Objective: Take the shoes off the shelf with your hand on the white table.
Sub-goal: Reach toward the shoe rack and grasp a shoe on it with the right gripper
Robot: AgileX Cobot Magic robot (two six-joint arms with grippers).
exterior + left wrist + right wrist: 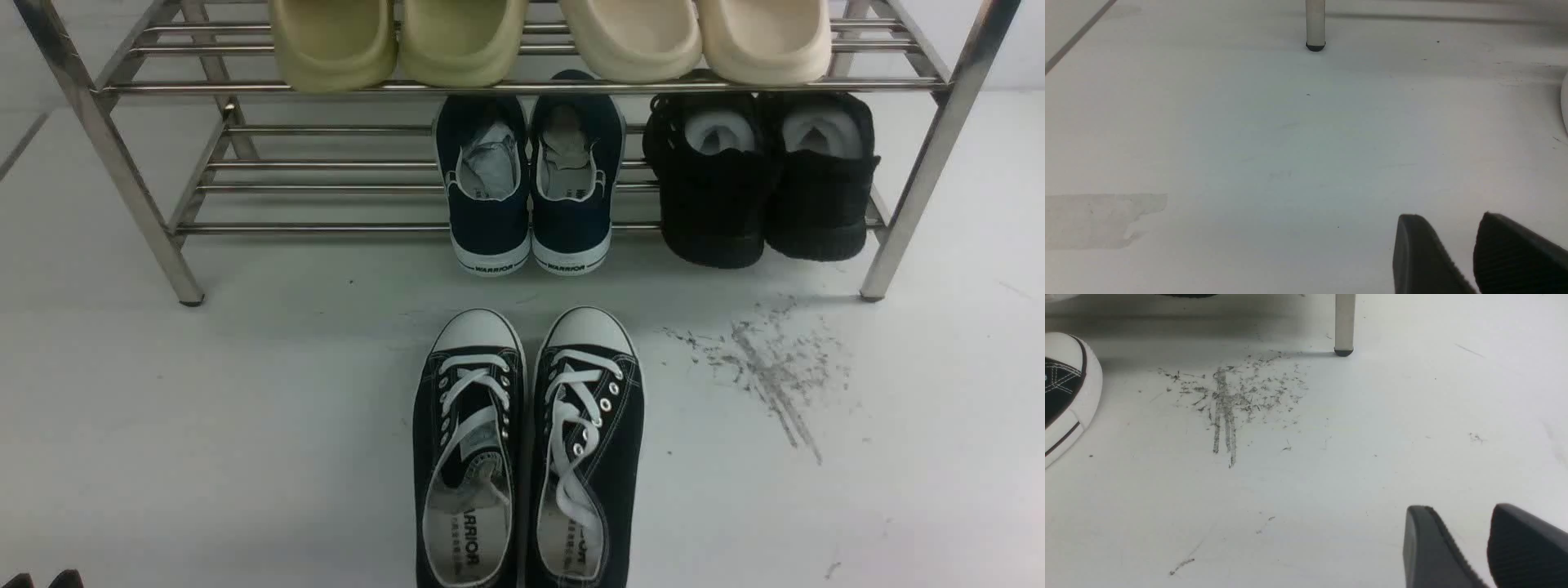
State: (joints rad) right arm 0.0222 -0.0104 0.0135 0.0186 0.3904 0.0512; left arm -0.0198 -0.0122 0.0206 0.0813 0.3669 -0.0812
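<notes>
The navy blue slip-on shoes (pixel 526 192) stand side by side on the lower tier of the steel shelf (pixel 326 227), white soles marked "WARRIOR" facing me, paper stuffing inside. My left gripper (pixel 1449 216) hovers low over the white table (pixel 204 425), far left of the shoes, jaws a little apart and empty. Only its tips show at the bottom left corner of the front view (pixel 41 580). My right gripper (pixel 1459 507) is out of the front view. It hovers over the table near the grey scuff marks (pixel 1229 400), jaws a little apart and empty.
Black lace-up sneakers (pixel 526 457) with white toe caps stand on the table in front of the shelf. All-black chunky shoes (pixel 759 196) sit right of the navy pair. Two pairs of pale slides (pixel 400 41) fill the upper tier. Shelf legs (pixel 1315 24) (pixel 1344 322) stand ahead of each gripper.
</notes>
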